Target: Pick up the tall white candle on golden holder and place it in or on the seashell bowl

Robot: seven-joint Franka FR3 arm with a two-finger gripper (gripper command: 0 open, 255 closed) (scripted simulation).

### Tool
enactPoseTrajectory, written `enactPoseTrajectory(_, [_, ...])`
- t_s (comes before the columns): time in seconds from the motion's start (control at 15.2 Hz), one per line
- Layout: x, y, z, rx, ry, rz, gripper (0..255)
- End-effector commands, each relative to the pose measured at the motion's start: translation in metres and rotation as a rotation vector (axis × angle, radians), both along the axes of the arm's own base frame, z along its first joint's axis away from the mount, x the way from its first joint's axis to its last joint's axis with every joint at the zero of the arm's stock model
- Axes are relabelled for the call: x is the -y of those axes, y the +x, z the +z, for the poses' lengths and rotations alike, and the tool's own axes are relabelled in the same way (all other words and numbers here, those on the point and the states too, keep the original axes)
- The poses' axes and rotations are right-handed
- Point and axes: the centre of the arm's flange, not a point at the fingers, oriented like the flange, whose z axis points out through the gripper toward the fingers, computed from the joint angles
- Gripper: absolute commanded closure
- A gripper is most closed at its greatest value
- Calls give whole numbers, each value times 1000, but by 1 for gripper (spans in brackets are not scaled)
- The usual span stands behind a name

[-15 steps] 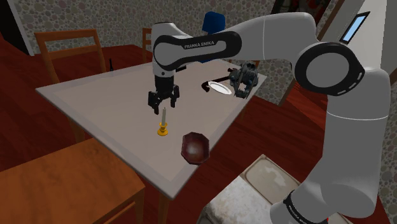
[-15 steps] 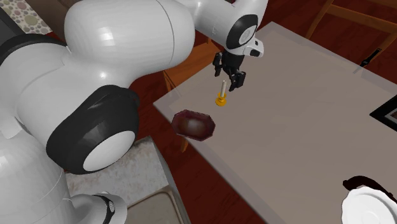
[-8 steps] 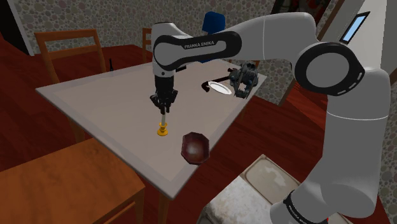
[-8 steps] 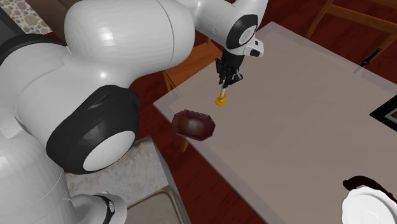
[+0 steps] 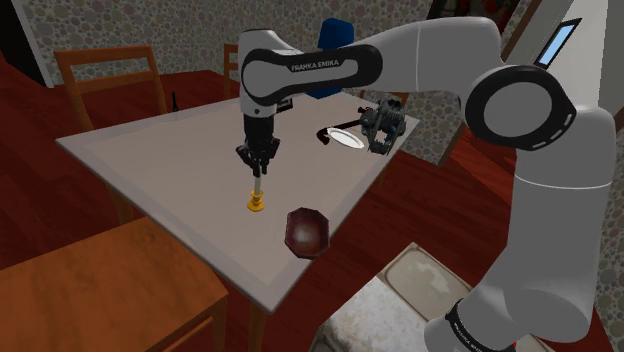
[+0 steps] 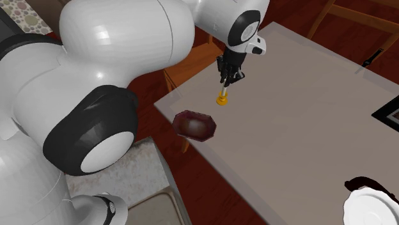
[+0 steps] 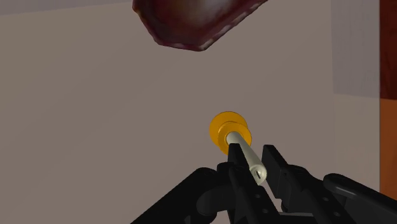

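**A:** Candle (image 5: 257, 189) first. Where is it?

**B:** Start at the shoulder view's left. A wooden chair (image 5: 105, 68) stands behind the far corner of the pale table (image 5: 150, 150). Toward the middle of the tabletop, the slim white candle stands upright in its small golden holder (image 5: 256, 205).

**A:** And the gripper (image 5: 259, 170)?

**B:** It is directly above the candle, pointing straight down, and clamped on the candle's upper part. In the wrist view the candle (image 7: 245, 156) runs between the black fingers (image 7: 278, 167), which press it from both sides. The holder (image 7: 229, 128) sits beyond them, over the table (image 7: 95, 127).

**A:** Is the holder resting on the surface?

**B:** I cannot tell. It is either on the tabletop or just above it.

**A:** What is further right?

**B:** The bowl (image 5: 306, 230), dark reddish with a scalloped rim, sits by the table's near edge. It is near the candle but not touching it. In the second exterior view, the bowl (image 6: 195, 124) lies lower left of the candle (image 6: 222, 91) and the gripper (image 6: 225, 82).

**A:** And past that?

**B:** A white plate (image 5: 346, 138) is at the table's far right corner, with a dark grey object (image 5: 382, 125) just beside it.
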Motion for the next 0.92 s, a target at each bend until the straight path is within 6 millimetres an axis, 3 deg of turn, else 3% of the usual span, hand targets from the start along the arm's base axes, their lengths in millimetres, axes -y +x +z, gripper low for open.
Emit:
enactPoseTrajectory(0.0, [0,0,10,0,0,0,255])
enactPoseTrajectory(0.86, [0,0,79,0,0,0,255])
